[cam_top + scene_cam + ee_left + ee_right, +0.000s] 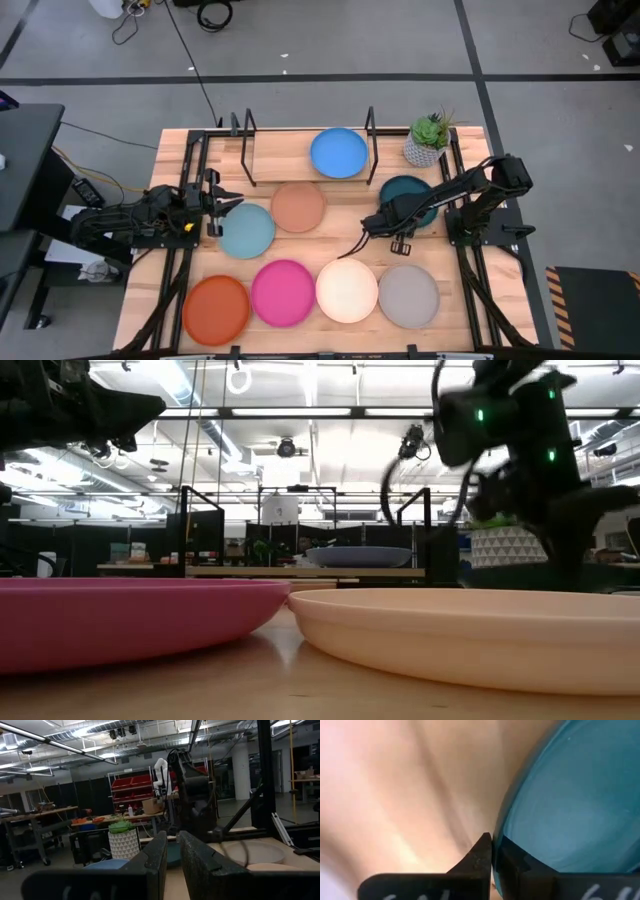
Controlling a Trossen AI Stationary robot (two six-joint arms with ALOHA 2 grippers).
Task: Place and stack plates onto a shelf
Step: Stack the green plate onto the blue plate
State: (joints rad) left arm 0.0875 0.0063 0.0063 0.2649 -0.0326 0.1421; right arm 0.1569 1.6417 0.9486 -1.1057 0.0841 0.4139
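The shelf point(280, 160) stands at the table's far edge, and the blue plate point(338, 152) lies on its right half. The dark teal plate point(410, 198) lies right of centre. My right gripper point(368, 222) is at its near rim, shut on it. My left gripper point(228, 203) hovers at the table's left, just beyond the light blue plate point(246, 230); its fingers are together with only a slit between them, holding nothing. The peach plate point(298, 207) lies mid-table. The orange point(215, 308), magenta point(283, 292), cream-white point(347, 290) and grey point(408, 295) plates lie in a row along the near edge. My right gripper pinches the dark teal plate's rim point(496, 836) on the near side, one finger point(480, 854) outside the rim and the other point(512, 857) over the plate's inside. The fingers come at it from above. Whether the plate is lifted does not show.
A small potted plant point(430, 140) stands at the shelf's right end, close behind the teal plate. Black wire uprights point(371, 135) rise at the shelf's ends. The shelf's left half is bare board. In the low view the magenta point(130, 615) and cream-white point(470, 635) plates fill the foreground.
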